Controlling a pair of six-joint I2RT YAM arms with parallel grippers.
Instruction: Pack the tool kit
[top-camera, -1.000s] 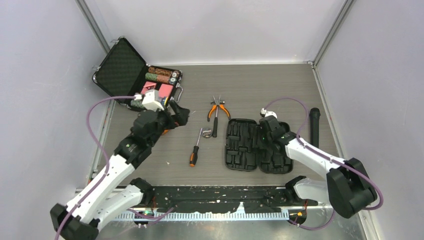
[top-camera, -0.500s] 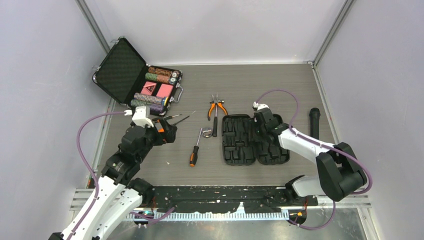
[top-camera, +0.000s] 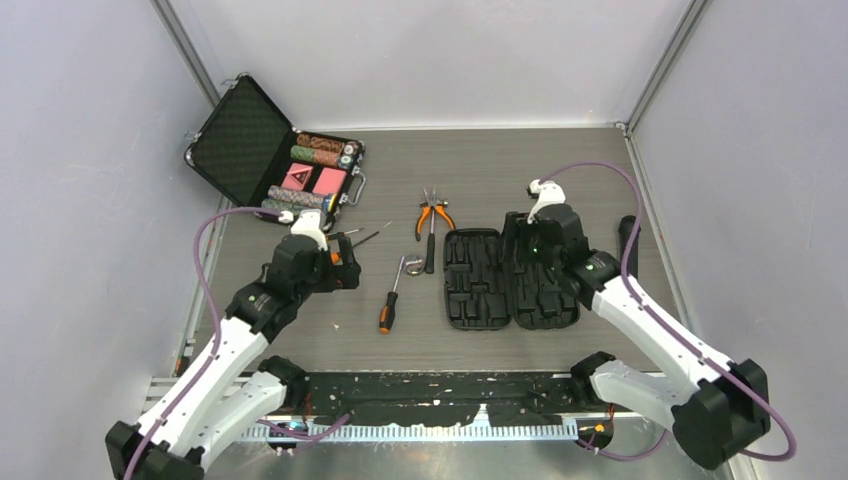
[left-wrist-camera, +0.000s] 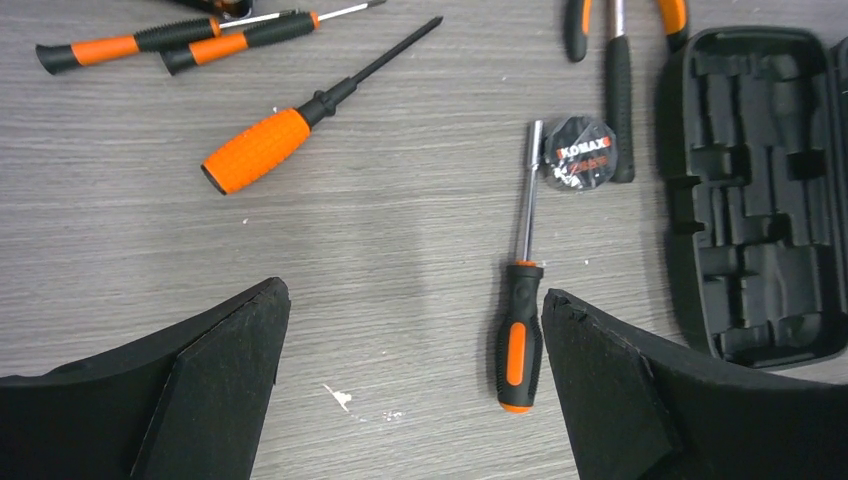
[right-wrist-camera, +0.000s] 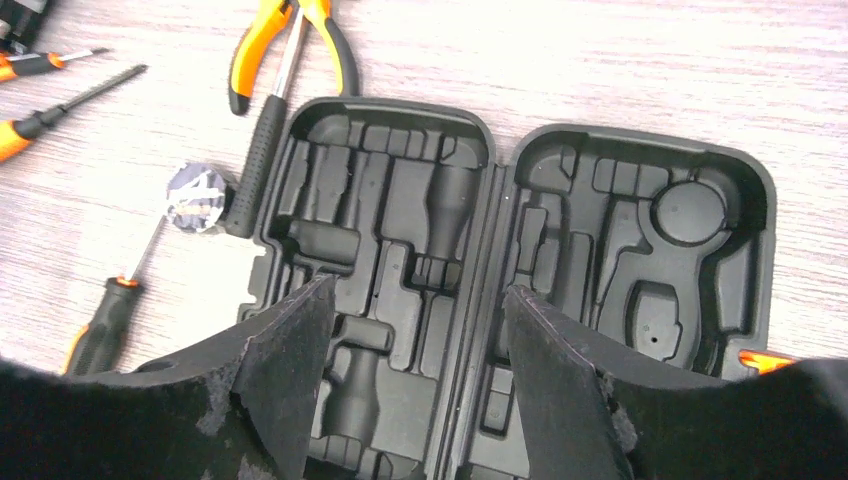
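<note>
The tool kit (top-camera: 480, 285) is a black moulded case lying open and flat, its slots bare; its orange latch (right-wrist-camera: 765, 358) shows at one edge. My right gripper (right-wrist-camera: 420, 320) hangs open above the case's hinge, holding nothing. My left gripper (left-wrist-camera: 415, 330) is open wide over the table. A black-and-orange driver (left-wrist-camera: 518, 335) lies just inside its right finger (left-wrist-camera: 610, 390), not gripped. Loose nearby are a fat orange screwdriver (left-wrist-camera: 260, 150), two slim screwdrivers (left-wrist-camera: 150, 45), a tape roll (left-wrist-camera: 582, 153), a black-handled tool (left-wrist-camera: 620, 100) and orange pliers (right-wrist-camera: 290, 40).
A metal-edged black briefcase (top-camera: 245, 135) with chips and red cards stands open at the back left. A black cylinder (top-camera: 628, 232) lies right of the case, partly behind my right arm. Grey walls close in the table on three sides.
My right gripper has lifted off the case, spread wider and moved slightly toward the back; the case had slid a little left. My left arm pulled back from the briefcase toward the driver.
</note>
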